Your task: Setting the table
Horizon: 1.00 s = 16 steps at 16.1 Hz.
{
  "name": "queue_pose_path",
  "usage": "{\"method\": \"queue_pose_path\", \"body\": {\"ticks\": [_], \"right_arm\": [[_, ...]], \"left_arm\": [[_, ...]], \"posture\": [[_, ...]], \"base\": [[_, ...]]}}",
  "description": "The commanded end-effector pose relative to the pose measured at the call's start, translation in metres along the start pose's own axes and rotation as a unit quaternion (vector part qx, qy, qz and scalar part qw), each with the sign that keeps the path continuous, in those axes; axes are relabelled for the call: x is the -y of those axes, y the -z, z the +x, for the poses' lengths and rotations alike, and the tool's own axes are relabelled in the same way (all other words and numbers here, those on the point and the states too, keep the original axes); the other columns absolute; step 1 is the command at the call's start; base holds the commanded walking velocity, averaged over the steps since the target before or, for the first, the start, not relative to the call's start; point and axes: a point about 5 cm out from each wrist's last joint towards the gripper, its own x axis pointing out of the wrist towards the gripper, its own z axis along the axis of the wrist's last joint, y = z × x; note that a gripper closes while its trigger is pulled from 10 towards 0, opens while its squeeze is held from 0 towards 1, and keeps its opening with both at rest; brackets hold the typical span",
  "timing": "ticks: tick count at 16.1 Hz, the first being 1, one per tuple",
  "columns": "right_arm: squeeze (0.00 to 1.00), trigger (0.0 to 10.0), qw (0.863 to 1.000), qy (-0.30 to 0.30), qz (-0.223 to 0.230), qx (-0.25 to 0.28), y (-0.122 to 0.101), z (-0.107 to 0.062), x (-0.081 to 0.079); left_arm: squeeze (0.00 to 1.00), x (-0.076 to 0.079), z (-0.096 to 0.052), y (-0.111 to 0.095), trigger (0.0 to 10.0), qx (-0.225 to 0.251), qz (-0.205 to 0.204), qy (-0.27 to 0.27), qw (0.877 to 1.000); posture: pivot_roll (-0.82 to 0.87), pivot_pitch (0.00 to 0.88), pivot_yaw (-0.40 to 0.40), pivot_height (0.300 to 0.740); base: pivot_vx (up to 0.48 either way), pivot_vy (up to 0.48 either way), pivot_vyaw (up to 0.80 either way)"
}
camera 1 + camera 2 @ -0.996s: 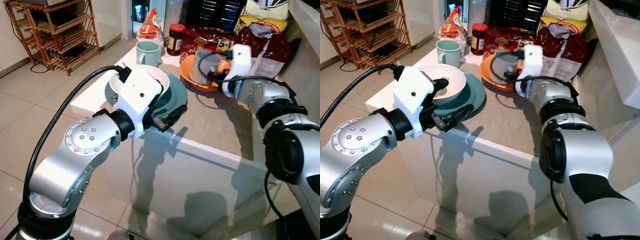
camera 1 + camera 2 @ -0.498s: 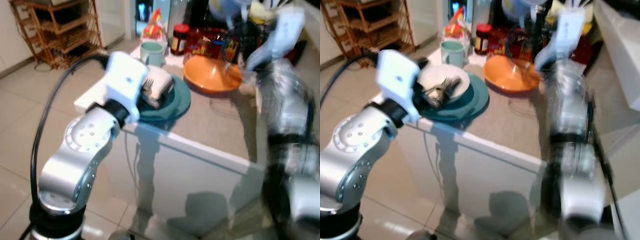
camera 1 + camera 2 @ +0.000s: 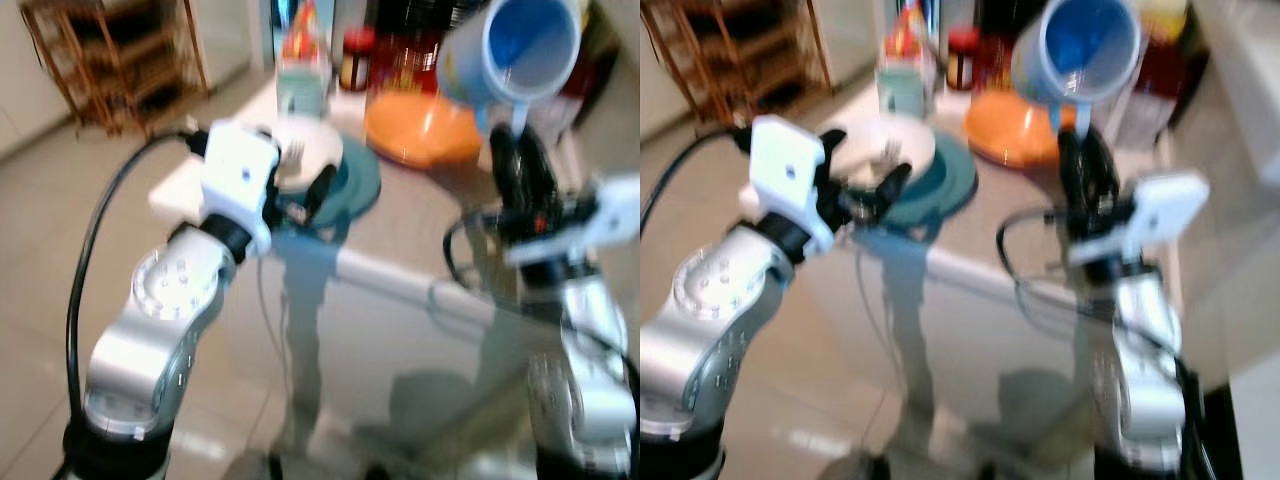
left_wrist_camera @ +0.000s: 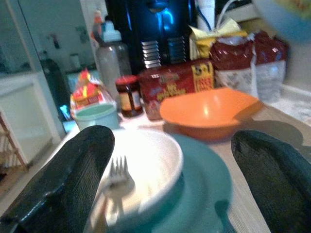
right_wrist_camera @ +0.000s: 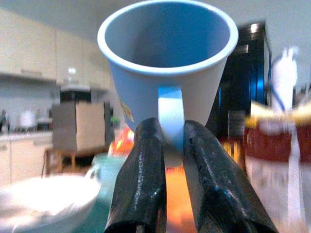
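Observation:
My right gripper (image 5: 170,132) is shut on the handle of a blue mug (image 5: 167,53). It holds the mug (image 3: 525,50) high above the counter's right side, mouth tipped toward my head. On the counter's near left corner a white bowl (image 4: 141,170) with a fork (image 4: 114,177) in it sits on a teal plate (image 4: 206,194). My left gripper (image 3: 305,200) is open at the plate's near edge, with its fingers (image 4: 73,179) spread wide on either side of the bowl and holding nothing. An orange bowl (image 3: 420,130) stands behind the plate.
A pale green mug (image 4: 95,116), a dark jar (image 4: 127,92), a bottle and several snack bags (image 4: 180,82) line the back of the white counter (image 3: 400,280). A wooden rack (image 3: 110,50) stands on the tiled floor at far left. The head views are blurred.
My right arm has lifted the blue mug out of the orange bowl and swung it up close to my head. The left gripper stays by the plate. The camera has shifted.

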Motion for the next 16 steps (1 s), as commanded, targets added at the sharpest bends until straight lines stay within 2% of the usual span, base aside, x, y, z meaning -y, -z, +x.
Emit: {"method": "queue_pose_path", "body": {"ticks": [1,2,5,6,7,9,11,13,16], "right_arm": [[0.0,10.0,1.0,-0.001,-0.005,0.003,-0.008,-0.004,-0.005],[0.0,10.0,1.0,0.009,-0.009,-0.01,-0.008,-0.012,-0.005],[0.0,10.0,0.999,0.014,-0.023,-0.026,-0.006,-0.021,-0.005],[0.0,10.0,0.998,0.047,-0.029,-0.041,-0.003,-0.027,-0.001],[0.0,10.0,0.994,0.08,-0.036,-0.059,0.002,-0.034,0.004],[0.0,10.0,0.989,0.102,-0.046,-0.097,0.011,-0.045,0.004],[0.0,10.0,0.975,0.143,-0.039,-0.164,0.031,-0.058,0.01],[0.0,10.0,0.969,0.155,-0.017,-0.193,0.04,-0.062,0.013],[0.0,10.0,0.962,0.151,-0.042,-0.224,0.051,-0.059,0.016]], "left_arm": [[0.0,0.003,-0.002,0.001,10.0,0.0,0.004,0.012,1.0],[0.0,0.003,-0.003,0.001,10.0,0.002,0.004,0.012,1.0],[0.0,0.004,-0.003,0.002,10.0,0.002,0.002,0.012,1.0],[0.0,0.005,-0.004,0.005,10.0,0.002,-0.003,0.01,1.0],[0.0,0.006,-0.007,0.011,10.0,0.0,-0.015,0.005,1.0],[0.0,0.006,-0.011,0.031,10.0,-0.023,-0.042,-0.013,0.999],[0.0,0.007,-0.012,0.056,10.0,-0.06,-0.051,-0.03,0.996],[0.0,0.006,-0.013,0.074,10.0,-0.087,-0.051,-0.038,0.994],[0.0,0.008,-0.01,0.085,10.0,-0.099,-0.049,-0.037,0.993]], "posture": [[0.08,0.026,-0.004,0.74],[0.08,0.029,-0.003,0.74],[0.07,0.032,-0.002,0.74],[0.07,0.031,-0.006,0.74],[0.07,0.031,-0.006,0.74],[0.05,0.033,-0.002,0.74],[0.03,0.038,0.009,0.74],[0.03,0.038,0.014,0.74],[0.01,0.038,0.023,0.74]], "base": [[-0.352,0.0,0.0],[-0.341,0.0,0.0],[-0.339,0.0,0.0],[0.0,0.0,0.0],[0.0,0.0,0.0],[0.0,0.0,0.0],[0.0,-0.431,0.0],[0.0,-0.48,0.0],[0.0,-0.48,0.0]]}}
